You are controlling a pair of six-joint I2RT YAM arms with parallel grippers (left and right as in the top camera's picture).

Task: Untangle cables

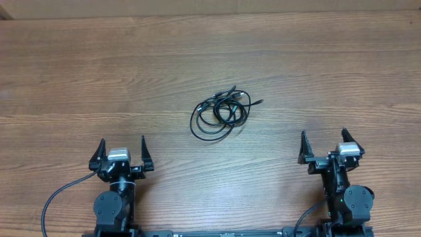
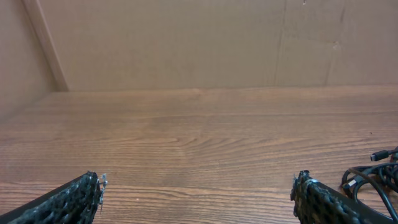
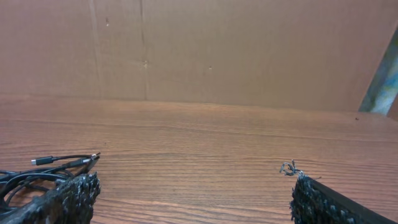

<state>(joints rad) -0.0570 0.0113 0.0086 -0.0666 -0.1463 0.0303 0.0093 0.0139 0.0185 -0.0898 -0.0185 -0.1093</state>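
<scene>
Black ribbed fingers of my left gripper [image 1: 122, 140] and right gripper [image 1: 323, 132] stood spread, empty; tangled thin black cables [image 1: 220, 113] lay ahead between them, well apart. Pinching several strands together could tighten the knot, I judged.

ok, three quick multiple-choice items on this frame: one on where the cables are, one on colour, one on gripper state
1. Where are the cables?
A) middle of the table, lying free
B) hanging off the far edge
C) clamped between fingers

2. What colour are the cables?
A) white
B) black
C) red

3. The left gripper and right gripper are:
A) both shut
B) one shut on a cable
C) both open, empty

Key:
1 A, the overhead view shows the bundle mid-table, apart from both arms.
2 B, thin black cords with small plug ends.
3 C, each pair of fingers stands wide with only bare wood between.
</scene>
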